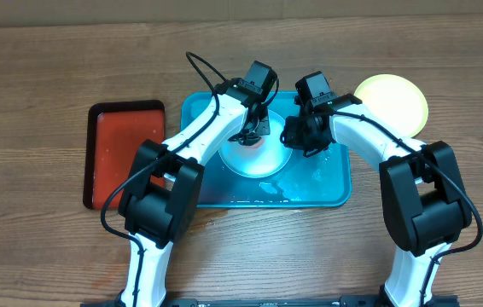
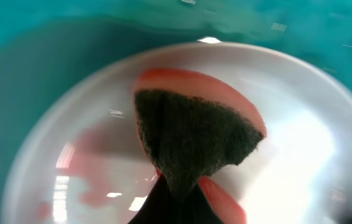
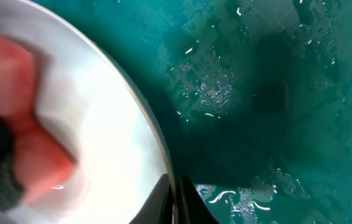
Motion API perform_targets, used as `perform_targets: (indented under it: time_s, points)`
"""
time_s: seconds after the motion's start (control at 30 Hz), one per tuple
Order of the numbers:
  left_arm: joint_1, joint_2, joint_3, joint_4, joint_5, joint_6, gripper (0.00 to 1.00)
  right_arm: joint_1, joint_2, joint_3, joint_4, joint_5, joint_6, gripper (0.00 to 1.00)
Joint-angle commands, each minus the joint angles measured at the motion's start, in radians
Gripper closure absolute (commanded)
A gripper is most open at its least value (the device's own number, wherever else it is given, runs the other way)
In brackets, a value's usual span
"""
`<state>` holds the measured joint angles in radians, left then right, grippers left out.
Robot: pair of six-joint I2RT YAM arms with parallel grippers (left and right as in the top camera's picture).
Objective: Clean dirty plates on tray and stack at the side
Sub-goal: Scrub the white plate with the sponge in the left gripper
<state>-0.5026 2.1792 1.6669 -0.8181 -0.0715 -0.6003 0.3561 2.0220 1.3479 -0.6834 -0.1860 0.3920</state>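
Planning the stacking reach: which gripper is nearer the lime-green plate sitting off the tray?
Right. The right gripper is above the tray, left of the lime-green plate; the left gripper is farther left, mid-tray.

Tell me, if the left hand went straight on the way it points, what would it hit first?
The left hand already grips a sponge. Right beyond it lies the white plate in the tray. The sponge looks pressed on the plate, though contact is hard to confirm.
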Motion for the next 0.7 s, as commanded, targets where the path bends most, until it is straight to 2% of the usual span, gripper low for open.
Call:
perform_targets:
  time_s: [0.0, 0.1, 0.2, 0.33, 0.43, 0.5, 0.67]
  points:
    - [0.006, 0.009, -0.009, -0.024, -0.232, -0.003, 0.96, -0.004, 0.023, -0.001, -0.001, 0.029, 0.005, 0.96]
    - [0.008, 0.008, 0.022, -0.075, -0.300, 0.053, 0.96, -0.004, 0.023, -0.001, -0.001, 0.029, 0.005, 0.96]
    - [0.008, 0.008, 0.088, -0.153, -0.291, 0.053, 0.96, -0.004, 0.023, -0.001, -0.001, 0.029, 0.006, 0.96]
    - [0.008, 0.008, 0.177, -0.216, -0.117, 0.049, 0.96, -0.004, 0.023, -0.001, 0.000, 0.029, 0.006, 0.96]
    - [0.007, 0.008, 0.181, -0.175, 0.106, 0.041, 0.96, -0.004, 0.023, -0.001, 0.000, 0.029, 0.005, 0.96]
    - [0.002, 0.009, 0.160, -0.125, 0.198, 0.027, 0.96, -0.004, 0.023, -0.001, 0.001, 0.029, 0.005, 0.96]
    - [-0.011, 0.026, 0.121, -0.050, 0.187, -0.032, 0.96, -0.004, 0.023, -0.001, 0.000, 0.029, 0.005, 0.96]
